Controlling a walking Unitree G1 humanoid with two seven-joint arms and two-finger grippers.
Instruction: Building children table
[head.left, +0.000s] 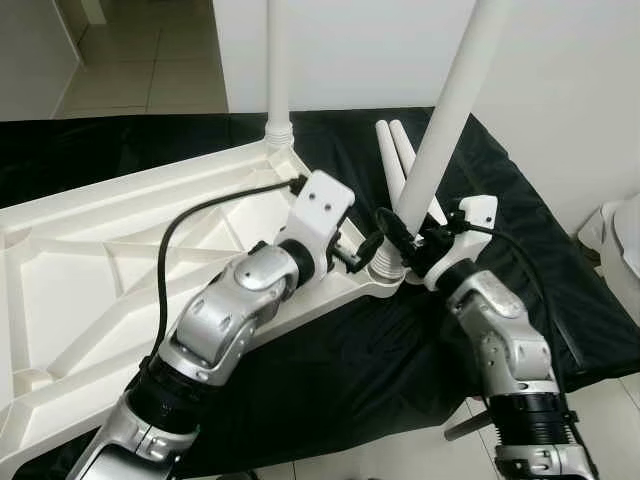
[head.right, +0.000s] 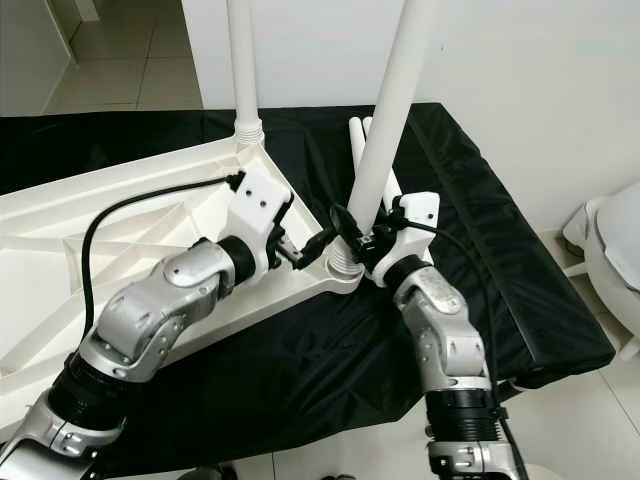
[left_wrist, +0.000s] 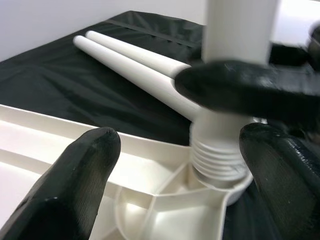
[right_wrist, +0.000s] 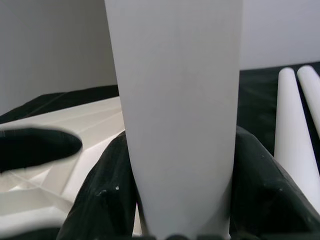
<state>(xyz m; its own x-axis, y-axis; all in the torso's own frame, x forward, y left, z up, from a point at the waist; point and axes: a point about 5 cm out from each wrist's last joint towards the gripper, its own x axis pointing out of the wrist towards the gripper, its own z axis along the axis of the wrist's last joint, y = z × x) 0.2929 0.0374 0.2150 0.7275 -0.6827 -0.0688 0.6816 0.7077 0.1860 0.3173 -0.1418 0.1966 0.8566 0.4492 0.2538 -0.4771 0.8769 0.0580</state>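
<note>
Upturned white tabletop (head.left: 90, 250) on black cloth (head.left: 540, 250), one far leg (head.left: 278, 70) fitted.
My right hand (head.left: 408, 243) grips the leaning corner leg (head.left: 450, 110); my left hand (head.left: 362, 252) open beside its socket; two spare legs (head.left: 393, 160) behind.

My upturned white plastic tabletop (head.left: 90, 260) lies on the black cloth (head.left: 520, 230); two loose white legs (head.left: 392, 150) lie behind its right corner; one white leg (head.left: 278, 60) stands at its far corner.
</note>
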